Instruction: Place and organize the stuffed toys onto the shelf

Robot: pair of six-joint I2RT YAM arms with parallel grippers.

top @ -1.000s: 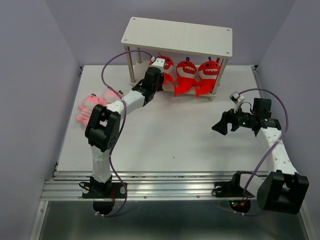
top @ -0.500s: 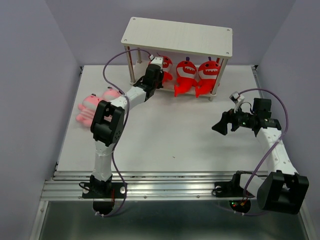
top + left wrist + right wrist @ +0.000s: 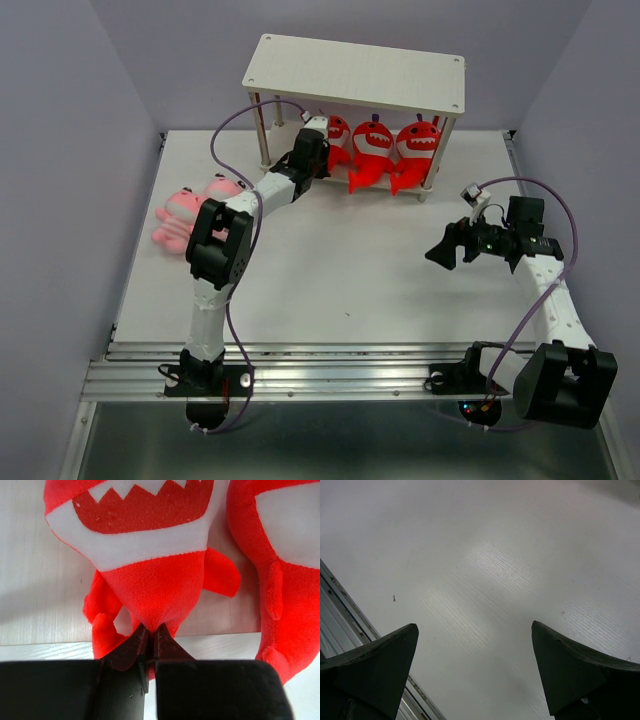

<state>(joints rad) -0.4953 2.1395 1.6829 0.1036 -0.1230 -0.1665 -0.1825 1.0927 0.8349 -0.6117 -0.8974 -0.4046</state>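
Three red shark toys sit on the lower tier of the pale wood shelf (image 3: 355, 72): left (image 3: 337, 132), middle (image 3: 372, 150), right (image 3: 415, 147). My left gripper (image 3: 318, 143) reaches to the shelf's left front and is shut on the bottom of the left red shark (image 3: 150, 575), pinching its plush between the tips (image 3: 151, 630). The middle shark (image 3: 280, 580) lies just to its right. Two pink striped toys (image 3: 180, 215) (image 3: 222, 189) lie on the table at the left. My right gripper (image 3: 442, 252) is open and empty over the right side of the table (image 3: 475, 630).
The shelf's thin legs (image 3: 264, 135) (image 3: 432, 165) stand beside the toys. The lower board (image 3: 40, 590) shows under the held shark. A metal rail (image 3: 350, 615) runs along the table edge in the right wrist view. Grey walls enclose the table.
My left arm has shifted only slightly, and the left red shark is still on the lower tier. The right arm has not moved.
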